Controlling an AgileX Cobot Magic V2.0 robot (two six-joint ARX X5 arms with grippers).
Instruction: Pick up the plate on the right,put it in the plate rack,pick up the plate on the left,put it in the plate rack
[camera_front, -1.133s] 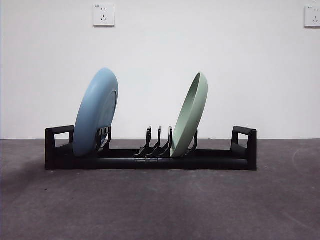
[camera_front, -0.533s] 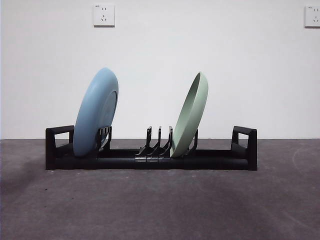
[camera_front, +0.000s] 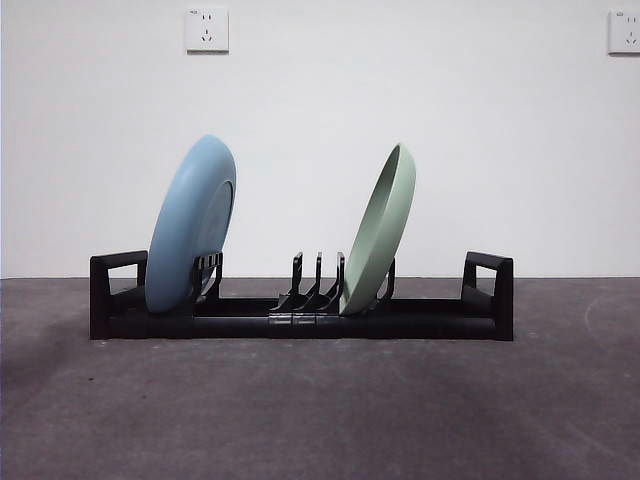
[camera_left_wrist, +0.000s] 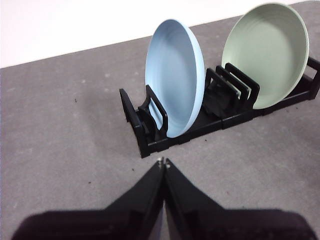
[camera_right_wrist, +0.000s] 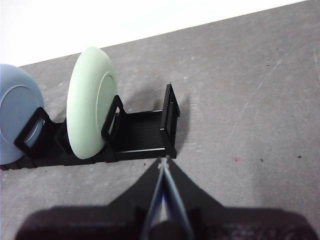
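The black plate rack (camera_front: 300, 320) stands across the grey table. A blue plate (camera_front: 190, 225) leans upright in its left-end prongs, and a green plate (camera_front: 380, 230) leans in the prongs right of the middle. Both plates also show in the left wrist view, blue (camera_left_wrist: 175, 77) and green (camera_left_wrist: 267, 55), inside the rack (camera_left_wrist: 145, 140). My left gripper (camera_left_wrist: 163, 161) hangs shut and empty, back from the rack's left end. My right gripper (camera_right_wrist: 163, 160) is shut and empty too, well back from the rack's right handle (camera_right_wrist: 169, 120), with the green plate (camera_right_wrist: 90, 102) beyond it.
A white wall with two power sockets (camera_front: 206, 29) stands behind the table. Bare grey tabletop (camera_front: 320, 410) lies in front of the rack and to both sides. No arm shows in the front view.
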